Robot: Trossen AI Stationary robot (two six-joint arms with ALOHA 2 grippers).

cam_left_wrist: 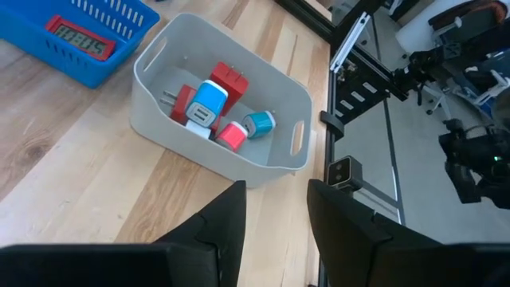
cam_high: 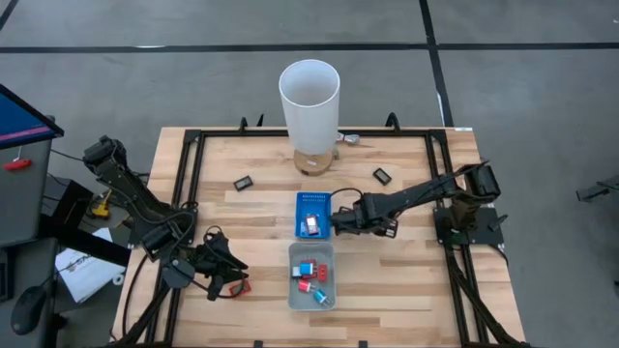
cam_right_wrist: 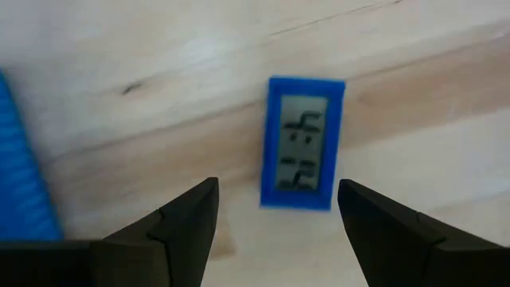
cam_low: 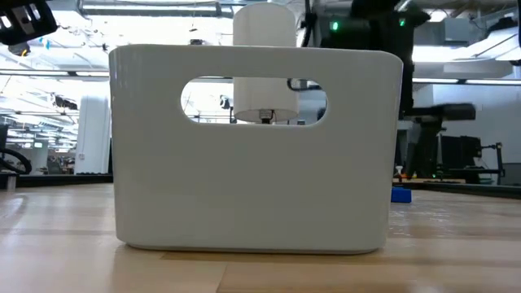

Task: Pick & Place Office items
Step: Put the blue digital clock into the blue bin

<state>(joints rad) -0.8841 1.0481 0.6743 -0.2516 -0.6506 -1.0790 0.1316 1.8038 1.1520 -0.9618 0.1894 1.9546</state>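
Worktop (cam_high: 406,290) has a black frame along its right edge. I see my right gripper (cam_right_wrist: 275,209), jaws spread, above a blue-framed display (cam_right_wrist: 303,143) beside the blue tray (cam_high: 302,201). Left gripper (cam_left_wrist: 275,209), jaws parted, faces the grey tray (cam_left_wrist: 271,163) of blocks (cam_left_wrist: 209,104).

a light wooden table (cam_high: 387,290) with a black metal frame along its edges is seen from above. a tall white cylinder (cam_high: 309,106) is stood near its far edge, at the middle. two small black pieces are laid flat on the bare wood, one (cam_high: 243,182) to the left of the cylinder and one (cam_high: 382,176) to its right. a blue tray (cam_high: 311,200) is set at the centre, and a pale grey tray (cam_high: 293,280) just nearer than it. a small blue-framed piece with a light face (cam_right_wrist: 303,143) is laid flat on the wood beside the blue tray.
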